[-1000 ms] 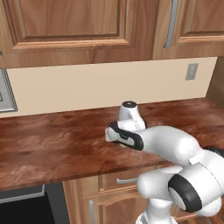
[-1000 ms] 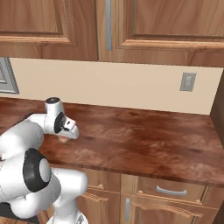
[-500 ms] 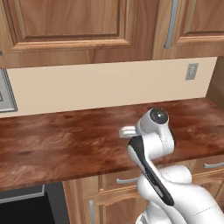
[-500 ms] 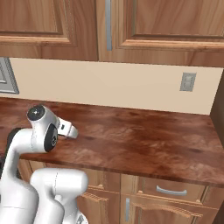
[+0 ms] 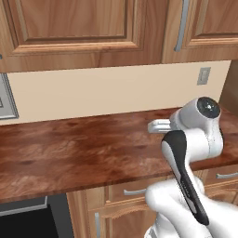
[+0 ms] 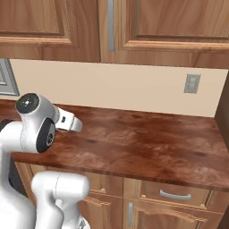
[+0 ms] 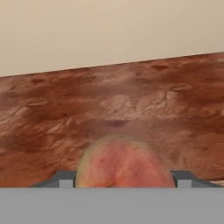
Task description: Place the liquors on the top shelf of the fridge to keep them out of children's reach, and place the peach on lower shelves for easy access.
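The peach, orange-pink with a yellowish rim, sits low in the hand view between my gripper's two dark fingertips. The gripper is shut on it and holds it above the brown wooden counter, facing the beige wall. In the left base view the white hand pokes out from behind the folded arm over the counter. The right base view shows the hand at the left, above the counter. The liquors, the fridge and its shelves are out of view.
Wooden upper cabinets hang over the counter, and a wall outlet sits on the beige backsplash. Drawers lie beneath the counter. A dark appliance front is at the lower left, a grey one at the left edge.
The arm has folded and swung, its elbow rising toward the cameras, and the hand has lifted and drawn back toward my base. The peach stays in the grip.
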Tool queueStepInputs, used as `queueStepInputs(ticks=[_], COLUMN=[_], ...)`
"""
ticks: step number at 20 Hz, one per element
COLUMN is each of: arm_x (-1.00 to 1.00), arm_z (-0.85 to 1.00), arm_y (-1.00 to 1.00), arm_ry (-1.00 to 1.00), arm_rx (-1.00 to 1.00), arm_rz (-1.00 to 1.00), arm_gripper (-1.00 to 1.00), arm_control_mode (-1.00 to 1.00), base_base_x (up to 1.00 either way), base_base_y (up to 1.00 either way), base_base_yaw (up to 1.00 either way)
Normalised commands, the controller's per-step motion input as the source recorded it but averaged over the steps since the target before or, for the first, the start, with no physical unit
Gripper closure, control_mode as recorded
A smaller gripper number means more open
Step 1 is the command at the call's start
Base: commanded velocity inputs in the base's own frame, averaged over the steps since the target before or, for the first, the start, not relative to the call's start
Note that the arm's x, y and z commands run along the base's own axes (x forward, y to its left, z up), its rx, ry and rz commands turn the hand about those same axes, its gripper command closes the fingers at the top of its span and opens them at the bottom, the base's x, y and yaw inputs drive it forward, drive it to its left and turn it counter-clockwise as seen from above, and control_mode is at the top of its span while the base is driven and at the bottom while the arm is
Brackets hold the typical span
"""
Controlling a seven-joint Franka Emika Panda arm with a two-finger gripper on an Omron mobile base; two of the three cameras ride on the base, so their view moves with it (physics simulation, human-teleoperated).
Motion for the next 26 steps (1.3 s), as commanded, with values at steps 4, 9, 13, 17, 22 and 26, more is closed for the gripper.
queueStepInputs(ticks=[4,9,13,17,22,26], arm_x=[-0.73,-0.82,-0.67,-0.18,0.00,0.00], arm_z=[0.69,0.53,0.35,0.06,0.00,0.00], arm_y=[-0.03,-0.02,-0.10,-0.04,0.00,0.00], arm_ry=[-0.06,-0.12,-0.03,0.00,0.00,0.00], arm_rx=[-0.05,-0.02,0.00,0.00,0.00,0.00], arm_rz=[0.00,0.00,0.00,0.00,0.00,0.00], arm_gripper=[1.00,1.00,1.00,1.00,1.00,1.00], arm_control_mode=[-1.00,-1.00,-1.00,1.00,1.00,1.00], base_base_x=[0.00,0.00,0.00,-0.70,-0.84,-0.52], base_base_y=[0.00,0.00,0.00,-0.16,-0.43,-0.56], base_base_yaw=[0.00,0.00,0.00,-0.02,-0.33,-0.54])
